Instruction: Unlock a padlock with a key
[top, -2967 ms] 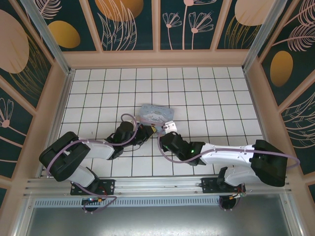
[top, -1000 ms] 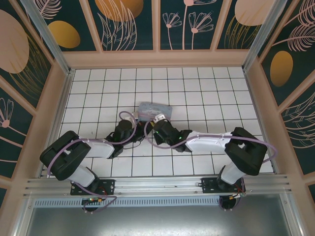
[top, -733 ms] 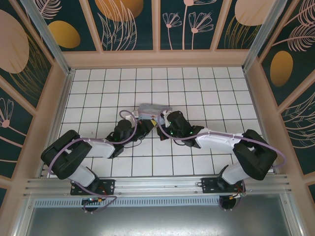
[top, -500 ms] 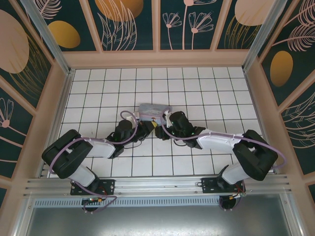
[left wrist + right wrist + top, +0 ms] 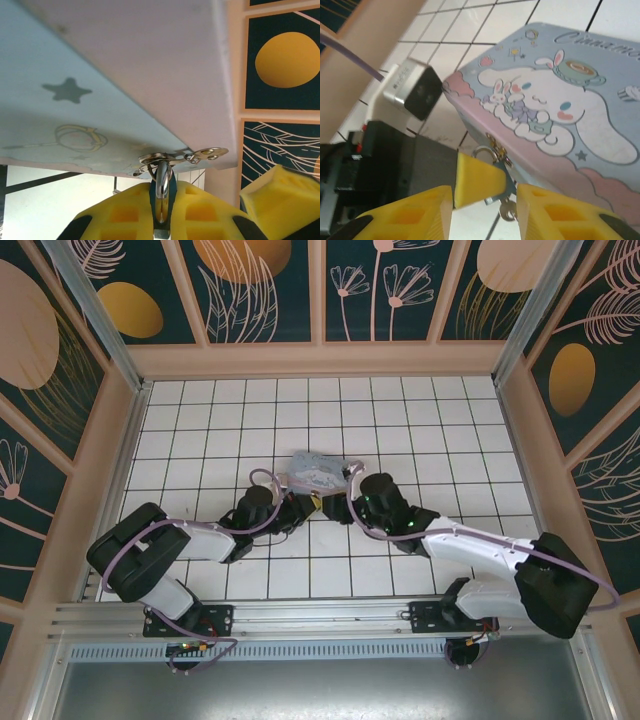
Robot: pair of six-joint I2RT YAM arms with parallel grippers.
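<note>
Your left gripper (image 5: 161, 210) was clamped on padlock (image 5: 161, 186), steadying it at tin (image 5: 100, 100) hasp for keying. Your right gripper (image 5: 485, 195) had jaws apart. Key (image 5: 507, 213) lay between them, apparently seated in padlock, ungripped.

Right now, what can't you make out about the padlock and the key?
Body of the padlock: left wrist view, buried between the yellow fingers of the left gripper.
The key: right wrist view, blurred, partly behind the padlock; whether it sits in the keyhole is unclear.
Both: top external view, too small to pick out.
The cartoon tin: right wrist view, cut off at the right edge.
</note>
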